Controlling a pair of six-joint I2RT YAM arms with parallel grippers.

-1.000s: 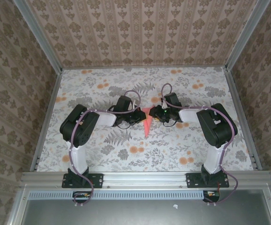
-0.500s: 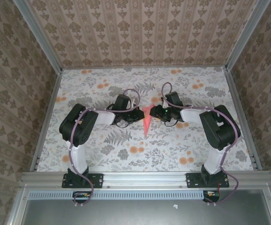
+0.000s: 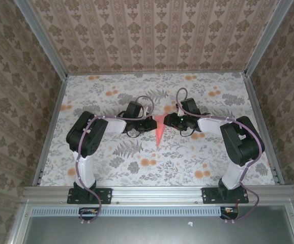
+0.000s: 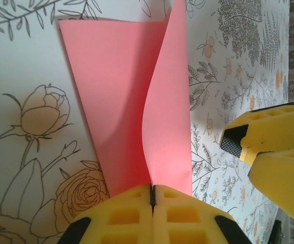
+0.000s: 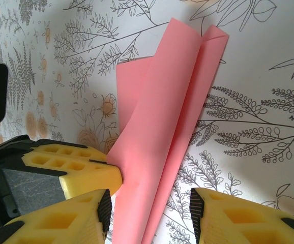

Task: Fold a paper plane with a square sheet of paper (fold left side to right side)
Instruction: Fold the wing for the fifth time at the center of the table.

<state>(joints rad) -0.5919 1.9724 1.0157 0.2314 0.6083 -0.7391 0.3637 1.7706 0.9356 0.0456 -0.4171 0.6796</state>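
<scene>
Low in the left wrist view, a raised flap of the paper plane (image 4: 121, 91) is pinched by the left gripper (image 4: 152, 192). The right gripper (image 5: 149, 208) is held open just to the right of it, at the centre of the table (image 3: 111, 96). A wing fold seems underway; next the flap must be laid over and creased.

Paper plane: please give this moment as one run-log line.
paper plane: one flap standing up | left claw: shut on that flap | right claw: open, nothing between its fingers
</scene>
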